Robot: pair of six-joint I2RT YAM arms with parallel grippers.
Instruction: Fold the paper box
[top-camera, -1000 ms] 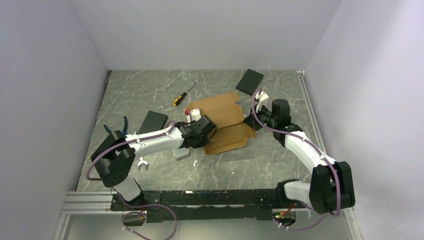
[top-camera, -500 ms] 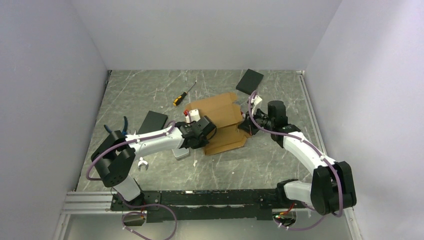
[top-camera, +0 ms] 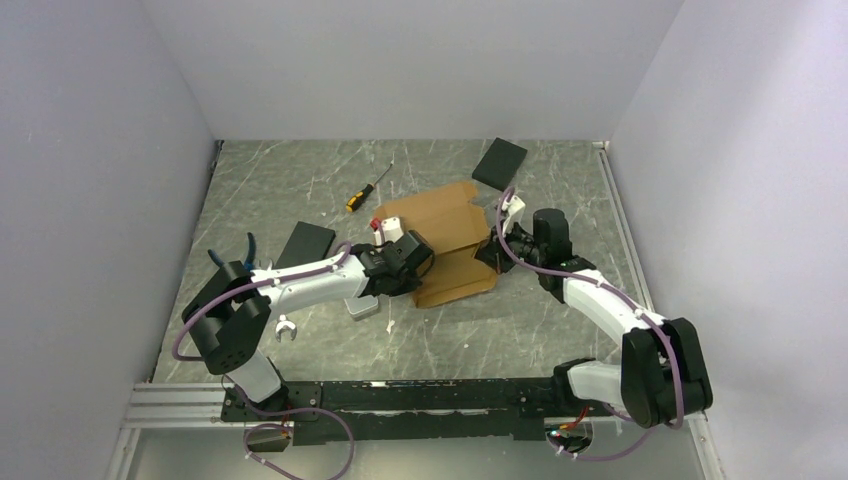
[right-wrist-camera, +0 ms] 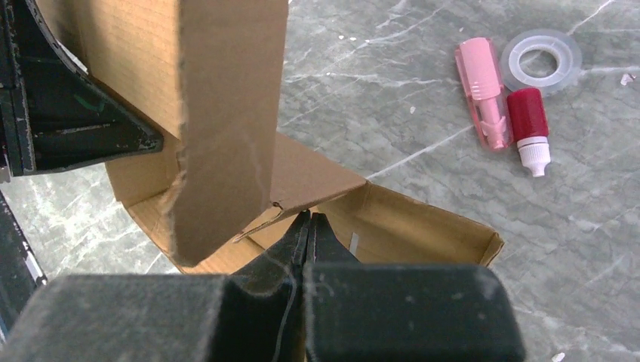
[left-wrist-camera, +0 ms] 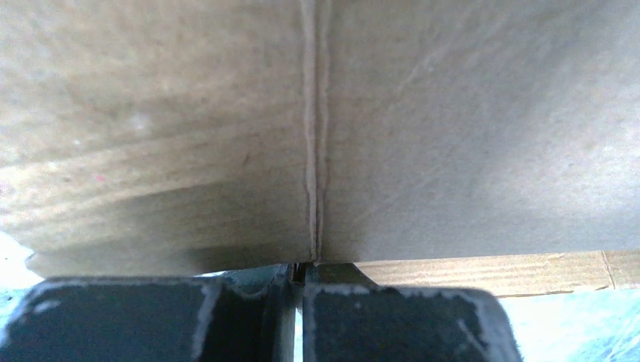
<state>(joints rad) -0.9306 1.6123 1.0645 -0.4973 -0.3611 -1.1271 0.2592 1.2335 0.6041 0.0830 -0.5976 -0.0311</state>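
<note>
The paper box (top-camera: pixel 445 235) lies in the middle of the desk (top-camera: pixel 290 180), a tan cardboard sheet that is partly raised, between the two arms. Its far panels lie spread towards the back wall and its near part sits by the left arm's wrist.

The left gripper (left-wrist-camera: pixel 296 275) is at the near-left side of the box. In the left wrist view its jaws are closed to a thin slit on the lower edge of a cardboard panel. A crease runs straight down the panel to that slit, and the panel fills almost all of the view.

The right gripper (right-wrist-camera: pixel 308 222) comes in from the right side of the box with its jaws pressed together and nothing between them. Its tips touch the corner of a flap inside the box. In that view a tall flap stands upright just left of the tips, and a low wall of the box rises on the right.

A screwdriver (top-camera: pixel 368 188) with a yellow handle lies far-left of the box. One black slab (top-camera: pixel 499 163) lies at the far right and another black slab (top-camera: pixel 305 245) lies to the left. A pink tube (right-wrist-camera: pixel 483 94), a white-capped red bottle (right-wrist-camera: pixel 528 128) and a clear tape ring (right-wrist-camera: pixel 542 60) lie close together beside the box
</note>
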